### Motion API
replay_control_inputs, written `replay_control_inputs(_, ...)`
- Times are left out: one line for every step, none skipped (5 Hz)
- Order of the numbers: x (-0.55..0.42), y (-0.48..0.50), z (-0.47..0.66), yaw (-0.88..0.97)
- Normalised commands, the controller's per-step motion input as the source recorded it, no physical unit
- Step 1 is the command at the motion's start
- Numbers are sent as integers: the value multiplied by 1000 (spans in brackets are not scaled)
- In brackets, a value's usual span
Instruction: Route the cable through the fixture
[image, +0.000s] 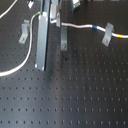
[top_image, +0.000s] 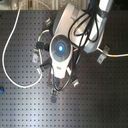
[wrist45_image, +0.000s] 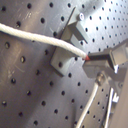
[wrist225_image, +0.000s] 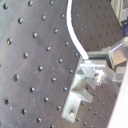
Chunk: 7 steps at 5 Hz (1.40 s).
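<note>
A white cable (image: 75, 25) runs over the black perforated board (image: 75, 95) and passes behind my arm. In the first wrist view my gripper (wrist45_image: 88, 58) is shut on the cable (wrist45_image: 35, 36), right beside a grey metal fixture (wrist45_image: 70, 42). In the second wrist view the cable (wrist225_image: 74, 35) runs through my gripper (wrist225_image: 90, 61), just above the same fixture (wrist225_image: 80, 92). In the first exterior view a long grey bar of my arm hangs over the board, left of a fixture (image: 64, 39). In the second exterior view my arm (top_image: 61, 50) hides the fingers.
Other fixtures stand at the first exterior view's left (image: 24, 33) and right (image: 106, 36). The cable's slack loops wide at the second exterior view's left (top_image: 6, 60). More fixtures (top_image: 75, 82) sit around the arm, one at the second exterior view's right (top_image: 100, 57).
</note>
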Motion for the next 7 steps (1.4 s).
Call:
replay_control_inputs(-15,4,0,0)
replay_control_inputs(-15,55,-159,0)
replay_control_inputs(-68,121,-65,77)
replay_control_inputs(-186,122,-12,374)
replay_control_inputs(-121,141,-2,403)
replay_control_inputs(23,228,102,143)
replay_control_inputs(128,316,472,66)
